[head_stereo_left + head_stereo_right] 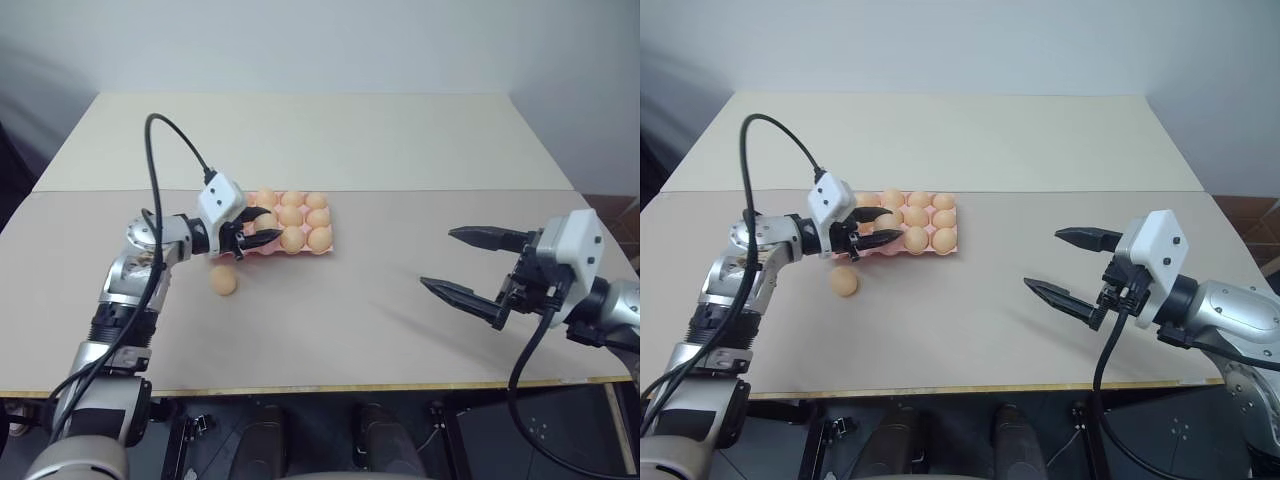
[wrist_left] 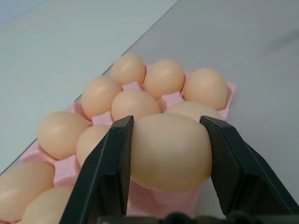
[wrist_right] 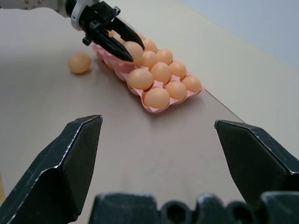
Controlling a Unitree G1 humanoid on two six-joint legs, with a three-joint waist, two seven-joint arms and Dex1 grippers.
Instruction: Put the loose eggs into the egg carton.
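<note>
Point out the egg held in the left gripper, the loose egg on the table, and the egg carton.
held egg (image 2: pixel 169 151), left wrist view, middle of its shell.
loose egg (image 1: pixel 223 281), left eye view, its centre.
egg carton (image 3: pixel 148 108), right wrist view, pink near corner rim.

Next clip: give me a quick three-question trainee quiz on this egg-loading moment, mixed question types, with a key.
1. True or false: the left gripper is shut on an egg.
2. How many loose eggs lie on the table outside the egg carton?
A. none
B. one
C. three
3. Fill in: the right gripper stands ____ with nothing between its fingers.

Key:
1. True; the held egg hangs over the carton's near end.
2. B; one loose egg sits on the table, apart from the carton.
3. Open.
</note>
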